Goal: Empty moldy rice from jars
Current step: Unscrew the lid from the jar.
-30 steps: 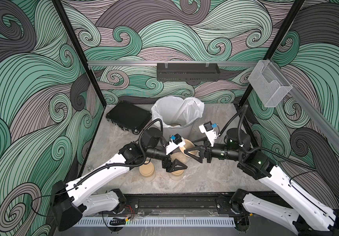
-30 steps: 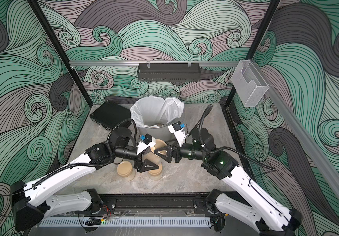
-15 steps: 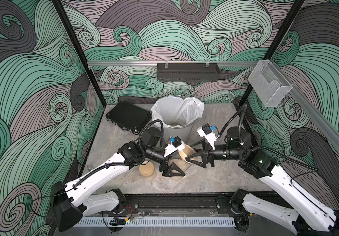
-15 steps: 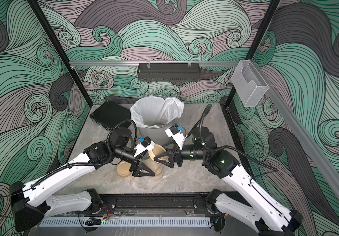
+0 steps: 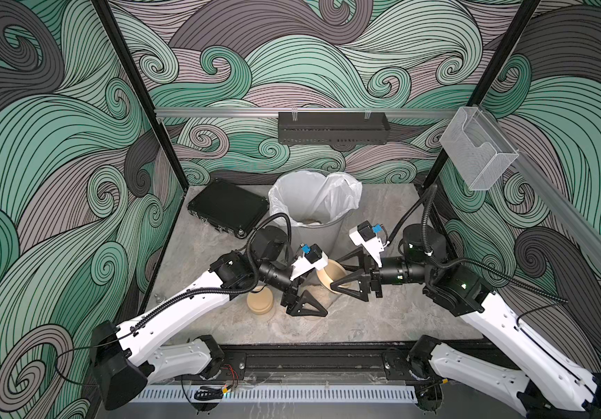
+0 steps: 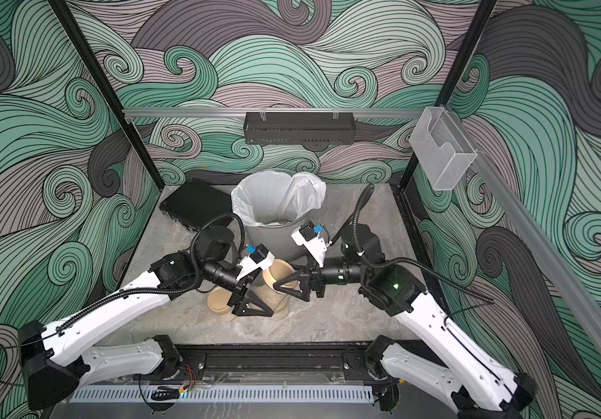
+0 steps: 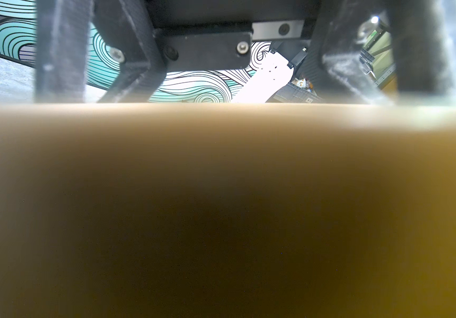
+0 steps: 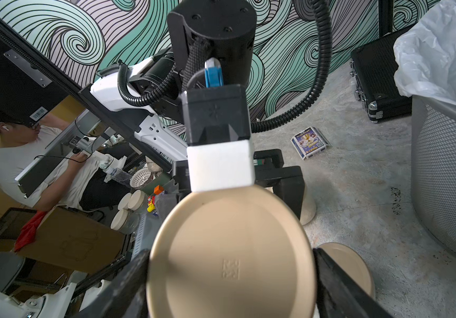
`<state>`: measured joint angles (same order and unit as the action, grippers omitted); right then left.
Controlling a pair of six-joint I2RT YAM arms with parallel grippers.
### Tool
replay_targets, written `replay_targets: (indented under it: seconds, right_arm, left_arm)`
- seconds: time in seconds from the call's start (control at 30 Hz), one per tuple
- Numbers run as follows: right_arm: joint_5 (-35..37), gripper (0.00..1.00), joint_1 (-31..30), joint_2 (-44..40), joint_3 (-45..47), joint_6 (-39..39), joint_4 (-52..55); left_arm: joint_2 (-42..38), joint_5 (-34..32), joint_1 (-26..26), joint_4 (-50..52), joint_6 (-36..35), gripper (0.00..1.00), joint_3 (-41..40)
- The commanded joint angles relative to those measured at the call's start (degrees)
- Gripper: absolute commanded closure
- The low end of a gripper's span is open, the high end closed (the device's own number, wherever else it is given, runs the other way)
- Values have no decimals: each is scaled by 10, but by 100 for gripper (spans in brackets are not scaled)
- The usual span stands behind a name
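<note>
Currently your right gripper (image 5: 336, 274) straddles the round tan lid (image 8: 231, 242), fingers (image 8: 339, 286) at its rim, though whether they pinch cannot be told; the smooth lid's small embossed mark (image 8: 231, 268) is unreadable. Your left gripper (image 5: 320, 294), reaching low toward 3 o'clock, clamps the tilted clear jar (image 5: 325, 290) of moldy rice (image 6: 273, 295), mesh wastebasket (image 5: 319, 237) at its 12 o'clock.

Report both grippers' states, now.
Left gripper: clamped wide on the tilted jar.
Right gripper: jaws straddle that jar's lid; clamped or loose cannot be told.
</note>
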<state>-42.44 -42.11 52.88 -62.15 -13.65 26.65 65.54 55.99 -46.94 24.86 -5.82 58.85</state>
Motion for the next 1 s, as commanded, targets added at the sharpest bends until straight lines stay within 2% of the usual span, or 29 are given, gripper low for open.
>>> replay_targets:
  seconds: [0.0,0.2,0.37,0.97]
  right_arm:
    - [26,14,-2,25,-7,13,-35]
    - [32,1,4,21,-4,14,-34]
    - [34,1,12,14,2,14,-28]
    - [44,1,41,-28,25,0,-9]
  left_arm:
    - [2,55,-24,-69,-23,73,28]
    - [0,43,-24,-68,-23,72,26]
    - [-6,18,-23,-64,-24,72,25]
    - [-70,-169,-17,-48,-54,72,4]
